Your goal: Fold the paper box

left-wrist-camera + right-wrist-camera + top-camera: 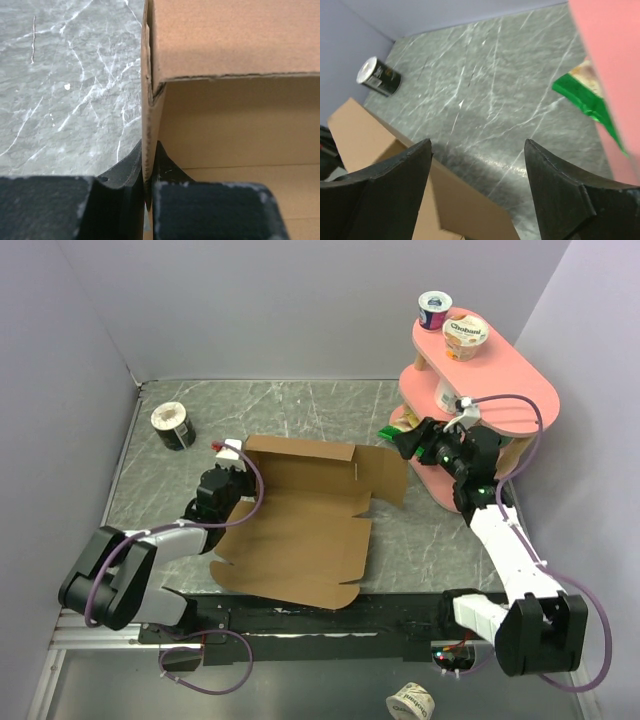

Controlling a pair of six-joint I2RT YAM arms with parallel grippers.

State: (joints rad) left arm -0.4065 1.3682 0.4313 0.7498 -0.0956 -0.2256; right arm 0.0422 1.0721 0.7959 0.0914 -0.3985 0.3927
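The paper box [300,530] is a brown cardboard sheet lying mid-table, its back wall and left side flap standing up. My left gripper [232,472] is at the box's back left corner. In the left wrist view the left gripper [147,175] is shut on the thin upright edge of the paper box [230,45], one finger on each side of the wall. My right gripper [405,440] hovers by the box's right flap. In the right wrist view the right gripper [477,145] is open and empty, with the paper box [455,205] below its left finger.
A black can [173,426] lies at the back left. A pink three-tier shelf [500,380] at the right carries yogurt cups [465,337]. A green packet [392,430] sticks out from its bottom tier. Another cup [411,703] lies below the table's front edge.
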